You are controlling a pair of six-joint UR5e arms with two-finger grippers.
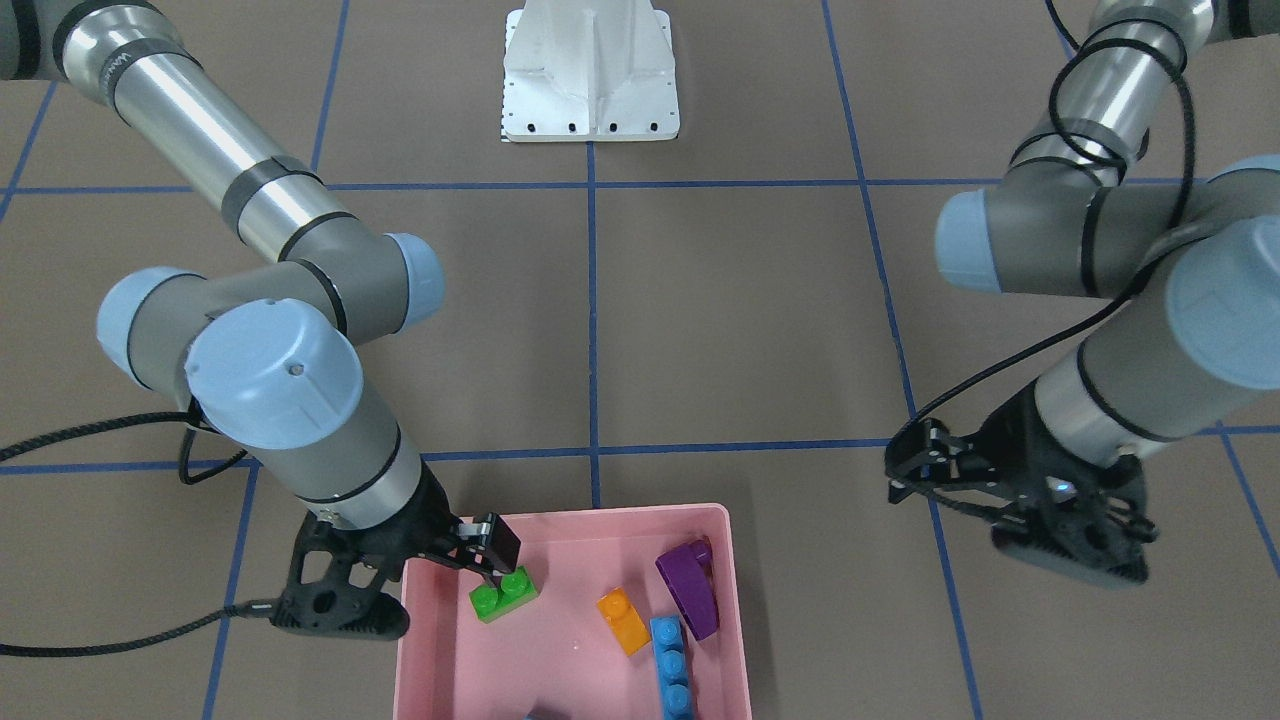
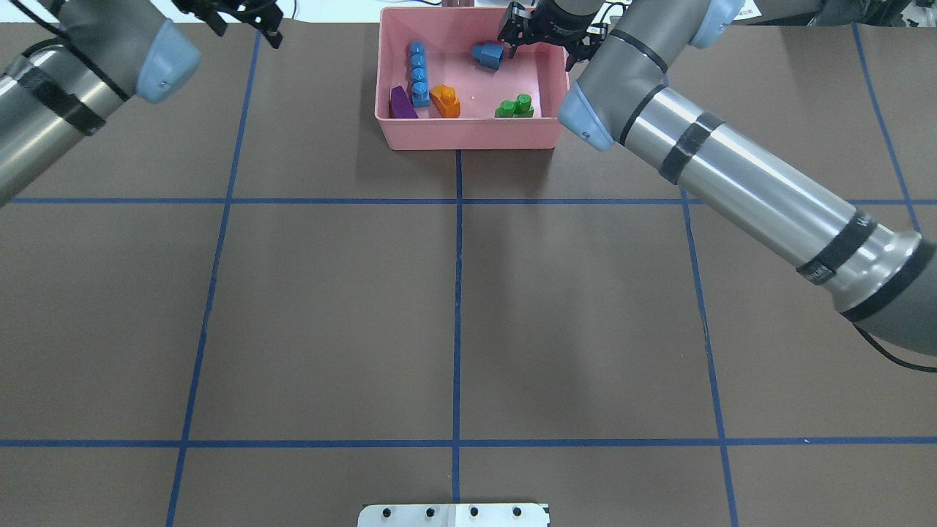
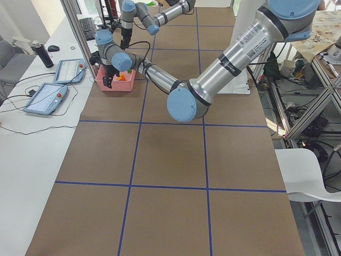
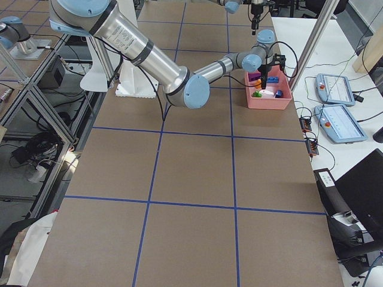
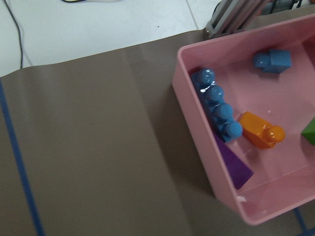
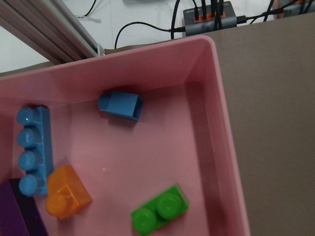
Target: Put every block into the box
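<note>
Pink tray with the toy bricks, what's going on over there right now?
All five bricks lie inside the pink tray: the green brick, orange brick, long blue brick, purple wedge and tiny blue brick. The right gripper hangs over the tray, open and holding nothing. The left gripper, also open and empty, hovers off to the tray's side. No brick shows outside the tray, so the job looks finished.

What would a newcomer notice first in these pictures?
The pink box at the table's far edge holds five bright blocks, among them a long blue block and a green block. The right gripper hovers by the green block; the left gripper hangs empty beside the box.
</note>
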